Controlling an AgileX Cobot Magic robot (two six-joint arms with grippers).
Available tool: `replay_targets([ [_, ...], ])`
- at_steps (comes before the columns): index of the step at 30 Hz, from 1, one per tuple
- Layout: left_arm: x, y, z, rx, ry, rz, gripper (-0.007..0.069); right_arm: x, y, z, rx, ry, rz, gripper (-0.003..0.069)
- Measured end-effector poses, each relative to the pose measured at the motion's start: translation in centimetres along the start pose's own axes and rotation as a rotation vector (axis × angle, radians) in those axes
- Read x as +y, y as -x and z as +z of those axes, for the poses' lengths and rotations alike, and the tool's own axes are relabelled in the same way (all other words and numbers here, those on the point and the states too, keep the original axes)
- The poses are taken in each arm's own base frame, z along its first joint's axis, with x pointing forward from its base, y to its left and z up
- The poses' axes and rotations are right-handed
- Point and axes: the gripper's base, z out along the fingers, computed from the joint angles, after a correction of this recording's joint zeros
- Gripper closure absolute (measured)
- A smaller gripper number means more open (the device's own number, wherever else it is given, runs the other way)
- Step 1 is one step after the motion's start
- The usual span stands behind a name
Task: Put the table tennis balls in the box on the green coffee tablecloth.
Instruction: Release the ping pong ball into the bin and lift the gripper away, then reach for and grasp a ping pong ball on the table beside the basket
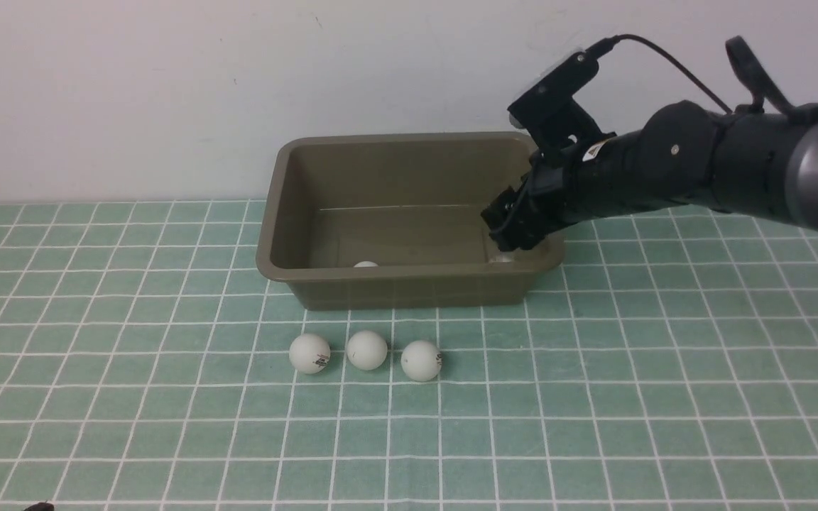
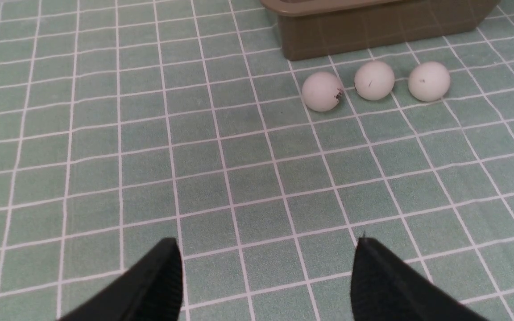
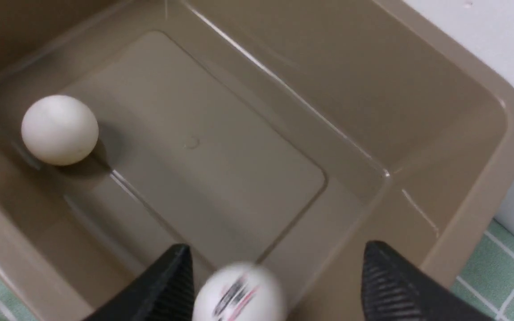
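While the left gripper [image 2: 266, 245] hangs spread over bare green coffee tablecloth [image 1: 593, 397], three table tennis balls [image 1: 309, 353] [image 1: 366, 350] [image 1: 421, 360] line up just short of the box [image 1: 409, 287], open cloth on both sides. Inside, one ball [image 1: 365, 265] hugs the near wall; another ball [image 3: 239, 292], blurred, sits loose between the spread fingers of the right gripper [image 3: 277, 246] by the right rim.

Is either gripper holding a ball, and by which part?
Nothing. Right gripper open over the box, a blurred ball loose between its jaws; left gripper open, empty.
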Motion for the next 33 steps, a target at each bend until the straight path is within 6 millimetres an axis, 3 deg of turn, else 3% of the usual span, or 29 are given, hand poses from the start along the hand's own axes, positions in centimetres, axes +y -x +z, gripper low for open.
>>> replay_targets([
  [7, 0.0, 0.0, 0.0, 0.000, -0.001, -0.001, 0.0167, -0.6, 2.0, -2.6, -0.078, -0.041, -0.023, 0.0171],
  [11, 0.0, 0.0, 0.0, -0.002, -0.002, 0.002, 0.0167, -1.0, 4.9, -7.9, -0.193, -0.079, -0.032, 0.0169],
  [12, 0.0, 0.0, 0.0, -0.002, -0.002, 0.003, 0.0167, -1.1, 5.8, -10.1, -0.230, -0.086, -0.036, 0.0169],
  [15, 0.0, 0.0, 0.0, -0.002, -0.002, 0.006, 0.0167, -0.9, 6.8, -13.5, -0.268, -0.076, -0.043, 0.0169],
  [17, 0.0, 0.0, 0.0, -0.002, -0.002, 0.006, 0.0167, -0.4, 7.6, -17.3, -0.304, -0.058, -0.037, 0.0169],
  [18, 0.0, 0.0, 0.0, -0.002, -0.002, 0.006, 0.0167, -0.4, 7.6, -17.6, -0.307, -0.057, -0.039, 0.0169],
  [23, 0.0, 0.3, 0.0, -0.028, 0.005, 0.007, 0.0167, 0.8, 8.0, -24.6, -0.354, -0.013, -0.022, 0.0170],
  [28, -0.2, 0.9, 0.0, -0.094, -0.017, -0.013, 0.0167, 2.7, 6.8, -30.4, -0.316, 0.130, 0.232, 0.0209],
  [33, -0.7, 1.2, -0.1, -0.138, -0.071, 0.023, 0.0167, 4.1, 5.2, -31.8, -0.167, 0.230, 0.263, 0.0259],
])
